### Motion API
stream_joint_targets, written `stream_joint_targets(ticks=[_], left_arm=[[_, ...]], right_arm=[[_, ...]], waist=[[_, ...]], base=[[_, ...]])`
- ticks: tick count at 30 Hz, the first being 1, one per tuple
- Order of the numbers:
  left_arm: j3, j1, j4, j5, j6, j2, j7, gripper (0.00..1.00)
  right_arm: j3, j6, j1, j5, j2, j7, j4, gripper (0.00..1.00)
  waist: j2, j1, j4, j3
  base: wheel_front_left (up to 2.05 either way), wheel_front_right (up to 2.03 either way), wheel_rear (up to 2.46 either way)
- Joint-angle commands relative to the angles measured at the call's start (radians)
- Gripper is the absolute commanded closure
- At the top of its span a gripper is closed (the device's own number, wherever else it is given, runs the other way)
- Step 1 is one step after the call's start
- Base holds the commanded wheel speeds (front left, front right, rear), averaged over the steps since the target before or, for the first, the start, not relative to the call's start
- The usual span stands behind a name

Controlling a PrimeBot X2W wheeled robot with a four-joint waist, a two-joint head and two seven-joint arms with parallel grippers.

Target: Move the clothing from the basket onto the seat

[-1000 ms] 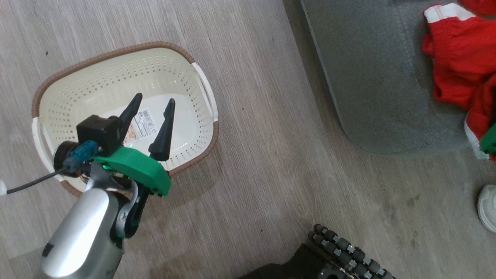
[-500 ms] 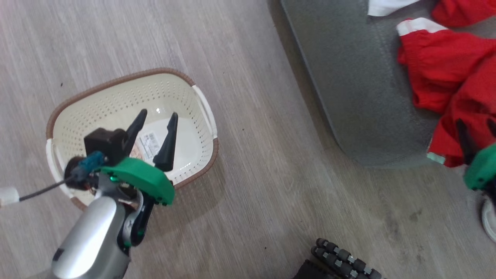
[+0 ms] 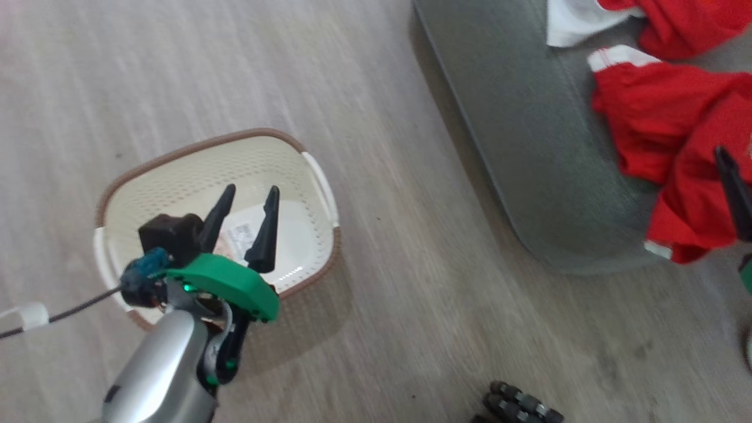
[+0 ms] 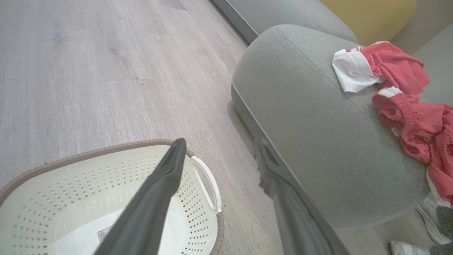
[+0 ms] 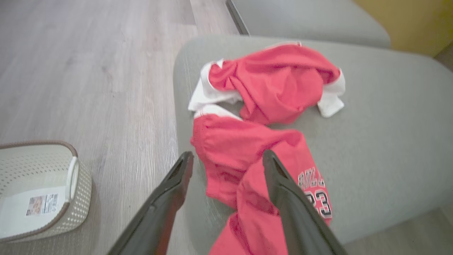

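The red clothing lies crumpled on the grey-green seat, white trim showing, with one piece bearing white lettering and the number 23 draped over the seat's front edge. The right gripper hangs over that piece with its two fingers spread apart; whether they touch the fabric cannot be told. The cream basket sits on the wood-look floor, well apart from the seat, its base label visible. The left gripper hovers above the basket, fingers parted.

Home: upholstered seat, wood floor
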Motion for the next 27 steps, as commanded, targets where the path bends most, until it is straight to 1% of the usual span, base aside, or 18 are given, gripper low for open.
stream_joint_targets(ticks=[1, 3, 4, 8, 11, 13, 16, 18, 21, 25, 27], left_arm=[[0.028, 0.004, -0.01, -0.002, -0.005, -0.007, -0.022, 0.0], [0.028, 0.007, 0.013, -0.002, -0.012, -0.025, -0.038, 0.0], [0.028, 0.007, 0.013, -0.002, -0.012, -0.025, -0.038, 0.0], [0.046, 0.015, 0.054, 0.012, -0.022, -0.044, -0.057, 0.0], [0.079, 0.025, 0.079, 0.028, -0.029, -0.053, -0.062, 0.0], [0.114, 0.031, 0.078, 0.054, -0.034, -0.062, -0.063, 0.0], [0.169, 0.053, 0.077, 0.097, -0.045, -0.082, -0.063, 0.0], [0.203, 0.073, 0.084, 0.126, -0.056, -0.092, -0.063, 0.0], [0.247, 0.1, 0.094, 0.161, -0.077, -0.109, -0.063, 0.0], [0.315, 0.144, 0.102, 0.202, -0.096, -0.124, -0.063, 0.0], [0.346, 0.165, 0.107, 0.221, -0.102, -0.13, -0.063, 0.0]], right_arm=[[0.002, 0.0, -0.022, -0.04, -0.015, -0.018, -0.051, 0.0], [0.014, 0.0, -0.036, -0.106, 0.013, -0.053, -0.072, 0.0], [0.014, 0.0, -0.036, -0.106, 0.013, -0.053, -0.072, 0.0], [0.074, 0.0, -0.051, -0.185, 0.085, -0.131, -0.046, 0.0], [0.132, 0.0, -0.058, -0.263, 0.112, -0.212, 0.022, 0.0], [0.16, 0.0, -0.063, -0.321, 0.139, -0.3, 0.079, 0.0], [0.2, 0.0, -0.05, -0.347, 0.199, -0.417, 0.202, 0.0], [0.218, 0.0, -0.045, -0.373, 0.235, -0.483, 0.293, 0.0], [0.222, 0.0, -0.045, -0.393, 0.293, -0.535, 0.422, 0.0], [0.228, 0.0, -0.057, -0.434, 0.335, -0.557, 0.557, 0.0], [0.228, 0.0, -0.066, -0.45, 0.351, -0.558, 0.58, 0.0]], waist=[[-0.0001, 0.0001, 0.051, -0.042], [-0.0001, 0.0001, 0.096, -0.068], [-0.0001, 0.0001, 0.096, -0.068], [-0.0001, 0.0001, 0.194, -0.118], [-0.0001, 0.0001, 0.261, -0.157], [-0.0001, 0.0001, 0.304, -0.18], [-0.0001, 0.0001, 0.358, -0.216], [-0.0001, 0.0001, 0.382, -0.24], [-0.0001, 0.0001, 0.408, -0.273], [-0.0001, 0.0001, 0.416, -0.311], [-0.0001, 0.0001, 0.413, -0.321]], base=[[0.0, 0.0, 0.0], [0.0, 0.0, 0.0], [0.0, 0.0, 0.0], [0.0, 0.0, 0.0], [0.0, 0.0, 0.0], [0.0, 0.0, 0.0], [0.0, 0.0, 0.0], [0.0, 0.0, 0.0], [0.0, 0.0, 0.0], [0.0, 0.0, 0.0], [0.0, 0.0, 0.0]])
